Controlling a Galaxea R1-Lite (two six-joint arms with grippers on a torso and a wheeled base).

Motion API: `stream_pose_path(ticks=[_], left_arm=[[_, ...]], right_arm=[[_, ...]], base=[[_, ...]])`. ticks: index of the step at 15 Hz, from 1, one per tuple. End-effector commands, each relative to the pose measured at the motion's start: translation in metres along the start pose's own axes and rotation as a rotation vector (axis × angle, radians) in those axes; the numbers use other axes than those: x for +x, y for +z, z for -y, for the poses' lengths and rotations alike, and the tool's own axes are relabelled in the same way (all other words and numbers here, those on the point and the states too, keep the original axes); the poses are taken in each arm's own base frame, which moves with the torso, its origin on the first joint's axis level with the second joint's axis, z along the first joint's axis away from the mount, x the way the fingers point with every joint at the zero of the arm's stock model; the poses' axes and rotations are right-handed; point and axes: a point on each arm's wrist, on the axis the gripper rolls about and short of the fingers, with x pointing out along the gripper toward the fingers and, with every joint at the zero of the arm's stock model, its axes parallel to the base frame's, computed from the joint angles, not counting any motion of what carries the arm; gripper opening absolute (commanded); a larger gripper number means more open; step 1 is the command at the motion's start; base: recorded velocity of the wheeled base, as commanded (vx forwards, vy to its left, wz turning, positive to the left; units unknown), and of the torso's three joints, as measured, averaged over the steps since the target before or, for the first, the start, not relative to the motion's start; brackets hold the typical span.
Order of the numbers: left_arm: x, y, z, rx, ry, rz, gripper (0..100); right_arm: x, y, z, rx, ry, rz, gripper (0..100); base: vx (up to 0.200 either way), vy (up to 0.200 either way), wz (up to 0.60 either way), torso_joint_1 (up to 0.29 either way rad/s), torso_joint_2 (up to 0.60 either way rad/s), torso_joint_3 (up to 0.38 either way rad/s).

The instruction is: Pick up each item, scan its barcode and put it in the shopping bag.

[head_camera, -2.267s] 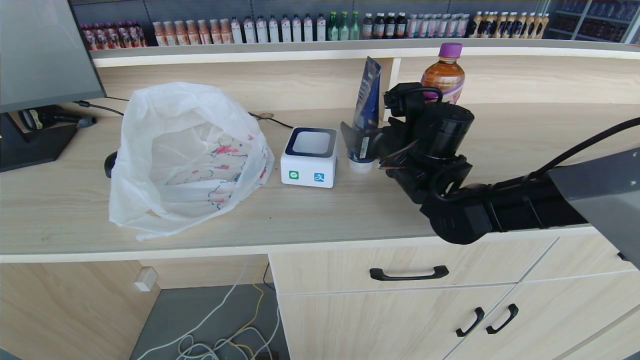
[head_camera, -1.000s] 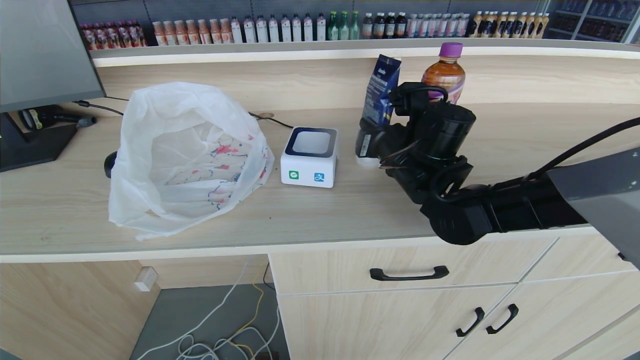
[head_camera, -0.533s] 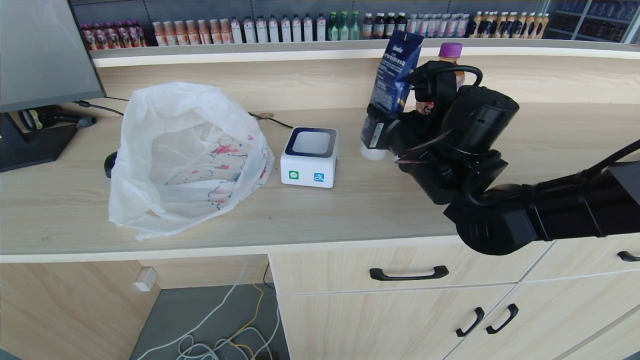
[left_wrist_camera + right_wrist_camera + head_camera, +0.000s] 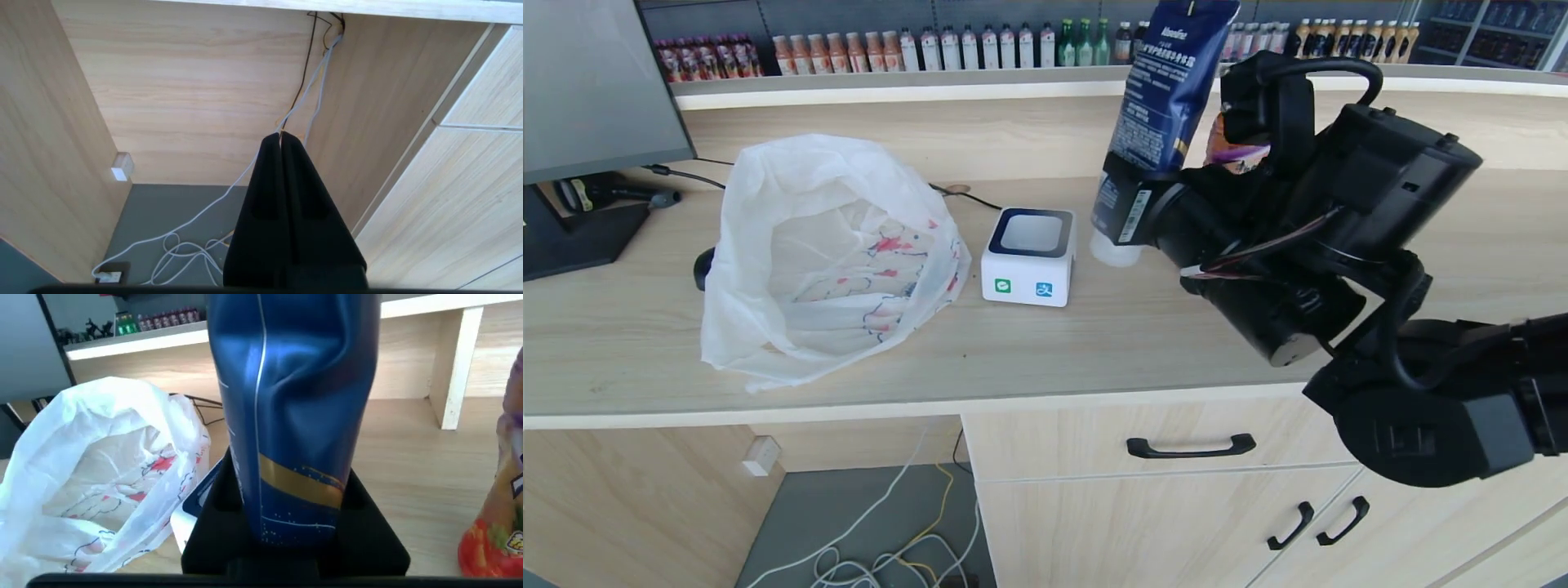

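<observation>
Right gripper (image 4: 1137, 217) is clamped on the blue tube (image 4: 1161, 98) down near its white cap, just off the scanner (image 4: 1029, 255) at 3 o'clock. Tube's near upright, cap at 7, crimped end at 1. Left gripper (image 4: 282, 149) pinched closed, empty.

The head camera looks forward and down from above onto the counter (image 4: 645, 327), taking in the bag (image 4: 833, 245), the scanner (image 4: 1029, 257) and the drawers (image 4: 1192, 490) beneath. The right wrist camera sits very close behind the blue tube (image 4: 294, 416), facing across the counter; it shares the bag and scanner with the head view. The left wrist camera hangs below the counter, facing the floor cables (image 4: 188, 245), which the head view also shows.
</observation>
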Motion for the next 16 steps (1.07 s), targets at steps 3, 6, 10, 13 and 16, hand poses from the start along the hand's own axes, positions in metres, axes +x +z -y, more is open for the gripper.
stream_pose_path(ticks=[3, 6, 10, 13, 16], left_arm=[[0.0, 0.0, 0.0, 0.0, 0.0, 0.0, 0], [0.0, 0.0, 0.0, 0.0, 0.0, 0.0, 0], [0.0, 0.0, 0.0, 0.0, 0.0, 0.0, 0], [0.0, 0.0, 0.0, 0.0, 0.0, 0.0, 0], [0.0, 0.0, 0.0, 0.0, 0.0, 0.0, 0]], right_arm=[[-0.023, 0.025, 0.006, 0.039, 0.014, 0.031, 0], [-0.061, 0.037, 0.015, 0.048, 0.101, 0.024, 0], [-0.098, 0.049, 0.027, 0.053, 0.149, 0.027, 0], [-0.13, 0.05, 0.036, 0.049, 0.231, 0.009, 0], [-0.156, 0.063, 0.036, 0.115, 0.338, 0.008, 0]], base=[[0.0, 0.0, 0.0, 0.0, 0.0, 0.0], [0.0, 0.0, 0.0, 0.0, 0.0, 0.0], [0.0, 0.0, 0.0, 0.0, 0.0, 0.0], [0.0, 0.0, 0.0, 0.0, 0.0, 0.0], [0.0, 0.0, 0.0, 0.0, 0.0, 0.0]])
